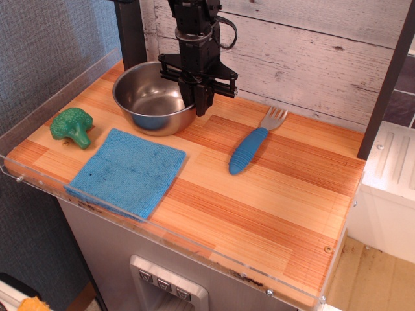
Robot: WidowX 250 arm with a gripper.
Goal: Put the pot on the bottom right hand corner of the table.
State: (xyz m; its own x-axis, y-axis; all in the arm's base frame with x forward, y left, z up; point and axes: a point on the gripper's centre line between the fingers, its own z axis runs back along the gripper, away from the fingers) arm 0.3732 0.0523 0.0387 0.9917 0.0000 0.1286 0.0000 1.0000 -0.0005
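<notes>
The pot (pixel 150 98) is a shiny steel bowl at the back left of the wooden table (pixel 279 194). My gripper (pixel 198 102) hangs straight down over the pot's right rim. Its two black fingers (pixel 201 97) stand close together, one inside the rim and one outside, pinching it. The pot looks slightly tilted, and I cannot tell whether it is off the table. The table's bottom right corner (pixel 321 285) is far from the pot.
A blue cloth (pixel 127 171) lies front left, a green toy broccoli (pixel 72 126) left of it. A fork with a blue handle (pixel 250 148) lies right of the pot. A clear acrylic rim (pixel 194 249) edges the table; a plank wall and a dark post (pixel 131 32) stand behind.
</notes>
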